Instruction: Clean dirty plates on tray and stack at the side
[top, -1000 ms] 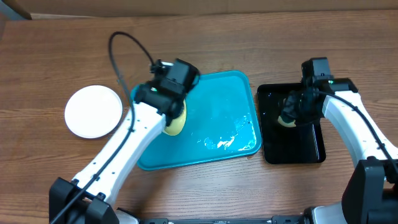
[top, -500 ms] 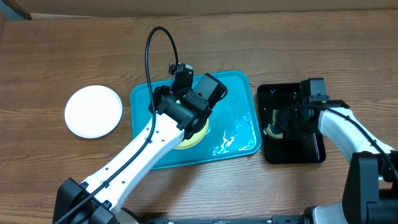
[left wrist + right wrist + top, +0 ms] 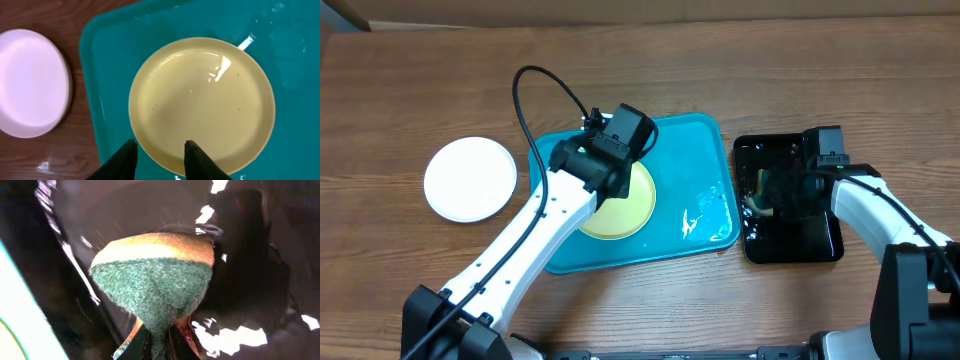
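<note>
A cream plate with a light green rim [image 3: 618,205] lies flat on the wet teal tray [image 3: 692,140]; it fills the left wrist view [image 3: 202,102], clean and glossy. My left gripper [image 3: 159,150] is open and empty, its fingertips well above the plate's near rim. A white plate [image 3: 471,178] sits on the table left of the tray, also in the left wrist view [image 3: 31,82]. My right gripper [image 3: 159,342] is shut on a green and yellow sponge [image 3: 152,277] over the black tray [image 3: 790,215]. A third plate is not in view.
The black tray [image 3: 250,240] holds water and stands right of the teal tray. Foamy water [image 3: 695,222] pools at the teal tray's right front corner. A black cable [image 3: 535,90] loops above the left arm. A cardboard wall runs along the table's far edge.
My left arm has set the cream plate down flat on the tray and opened, then drawn back slightly left. The right gripper has lowered with the sponge into the black tray.
</note>
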